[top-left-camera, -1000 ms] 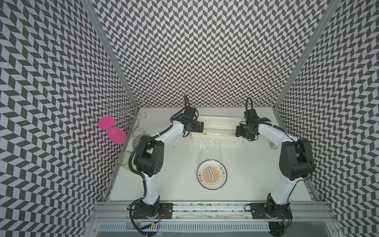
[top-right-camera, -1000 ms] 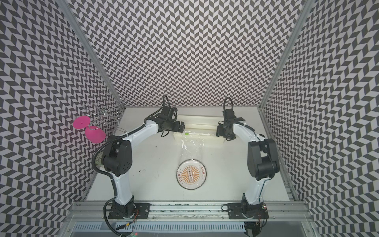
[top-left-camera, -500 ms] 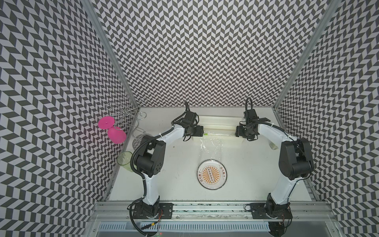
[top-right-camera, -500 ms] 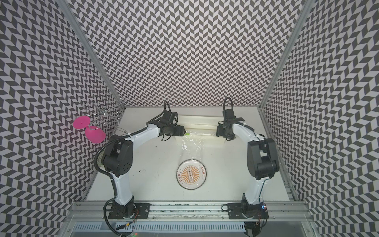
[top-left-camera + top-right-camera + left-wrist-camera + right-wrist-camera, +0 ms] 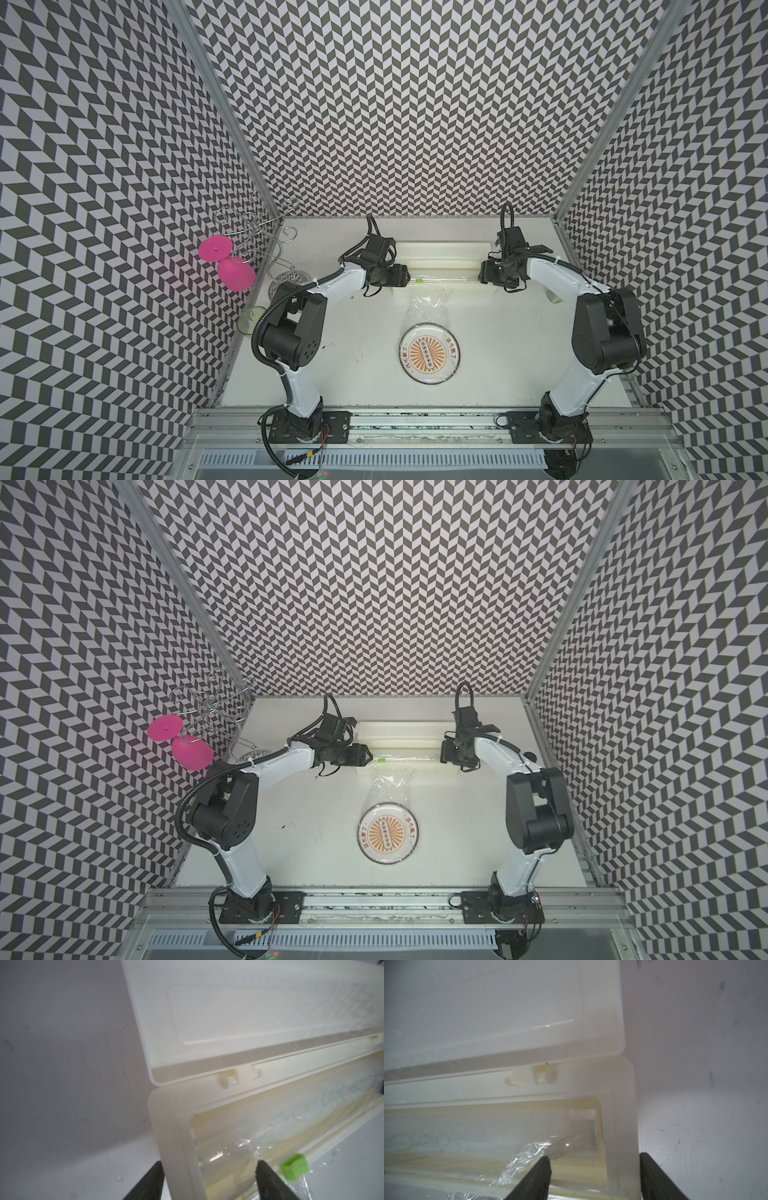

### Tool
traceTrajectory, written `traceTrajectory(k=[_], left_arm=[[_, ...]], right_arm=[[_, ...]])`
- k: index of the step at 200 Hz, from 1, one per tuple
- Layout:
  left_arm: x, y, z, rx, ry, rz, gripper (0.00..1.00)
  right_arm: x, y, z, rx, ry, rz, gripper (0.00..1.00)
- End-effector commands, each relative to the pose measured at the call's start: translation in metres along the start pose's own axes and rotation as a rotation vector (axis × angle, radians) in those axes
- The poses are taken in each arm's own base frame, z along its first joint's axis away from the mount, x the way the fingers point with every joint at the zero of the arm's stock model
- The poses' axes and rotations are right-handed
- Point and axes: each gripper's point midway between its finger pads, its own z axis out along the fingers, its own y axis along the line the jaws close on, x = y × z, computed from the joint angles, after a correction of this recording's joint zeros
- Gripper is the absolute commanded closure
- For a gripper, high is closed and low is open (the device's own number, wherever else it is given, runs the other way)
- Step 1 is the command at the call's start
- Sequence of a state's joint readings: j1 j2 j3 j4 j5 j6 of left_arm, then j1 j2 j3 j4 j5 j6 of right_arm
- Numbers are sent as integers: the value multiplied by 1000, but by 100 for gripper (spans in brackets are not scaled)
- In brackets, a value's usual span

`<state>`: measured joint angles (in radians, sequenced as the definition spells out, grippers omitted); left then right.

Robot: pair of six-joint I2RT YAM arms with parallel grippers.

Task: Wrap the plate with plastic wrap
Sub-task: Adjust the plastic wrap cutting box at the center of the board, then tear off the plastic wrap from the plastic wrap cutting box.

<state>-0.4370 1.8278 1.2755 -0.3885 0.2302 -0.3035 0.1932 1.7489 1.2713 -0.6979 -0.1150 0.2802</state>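
The plate [image 5: 429,354] [image 5: 387,833] lies flat on the table, white with an orange sunburst centre. A crinkled sheet of plastic wrap [image 5: 428,305] [image 5: 388,789] runs from the cream dispenser box [image 5: 440,266] [image 5: 401,744] down to the plate's far rim. The box lid [image 5: 228,1012] is folded back. My left gripper [image 5: 408,276] [image 5: 208,1169] is open astride the box's left end wall, one finger outside, one over the roll beside the green tab [image 5: 294,1168]. My right gripper [image 5: 482,276] [image 5: 594,1164] is open astride the right end wall, its inner finger on the film.
A wire stand [image 5: 266,232] with a pink glass [image 5: 232,270] hanging from it stands at the back left, its metal base [image 5: 289,279] near my left arm. A clear greenish glass [image 5: 251,320] sits by the left wall. Patterned walls close three sides.
My left gripper has moved from the back of the box forward to its left end near the green tab, and its jaws have narrowed somewhat. My right arm has barely moved.
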Motion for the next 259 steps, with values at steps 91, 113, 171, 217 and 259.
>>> traceTrajectory(k=[91, 113, 171, 217, 259], left_arm=[[-3, -105, -21, 65, -172, 910, 52], [4, -107, -12, 96, -142, 980, 58], [-8, -89, -5, 46, -120, 1049, 61], [4, -78, 0, 126, -61, 1066, 67], [15, -75, 9, 162, -28, 1062, 69]], right_arm=[[-12, 6, -1, 0, 2, -34, 28], [-12, 7, 2, -4, 4, -35, 28], [-11, 4, 1, 10, 0, -38, 29], [-11, 4, 2, 11, 1, -39, 29], [-13, 6, 2, 7, 0, -38, 30]])
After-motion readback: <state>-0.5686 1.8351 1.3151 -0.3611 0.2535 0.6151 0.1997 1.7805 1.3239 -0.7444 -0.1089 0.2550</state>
